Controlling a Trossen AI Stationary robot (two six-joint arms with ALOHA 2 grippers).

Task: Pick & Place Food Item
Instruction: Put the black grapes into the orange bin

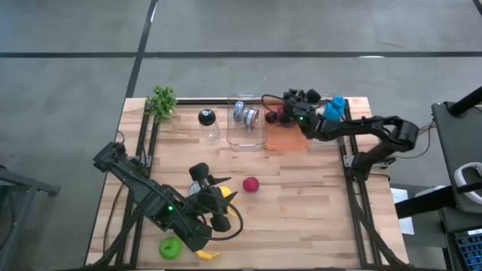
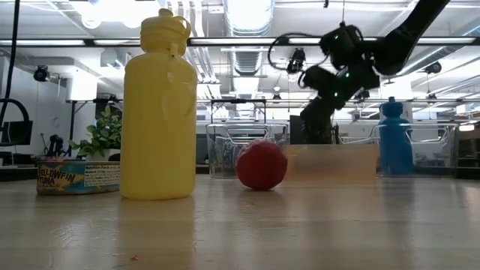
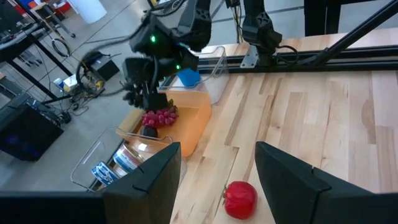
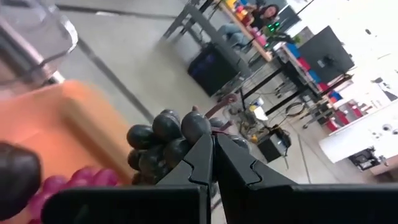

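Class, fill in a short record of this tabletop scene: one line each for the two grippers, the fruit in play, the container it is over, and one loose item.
right gripper: shut on dark grapes, above the orange bin
left gripper: open, empty, near the table's front
also in the bin: red grapes
loose item: red fruit mid-table

Open tabletop (image 1: 301, 203) right of red ball (image 1: 251, 184); clear bin (image 1: 247, 124) perhaps crowds rear.
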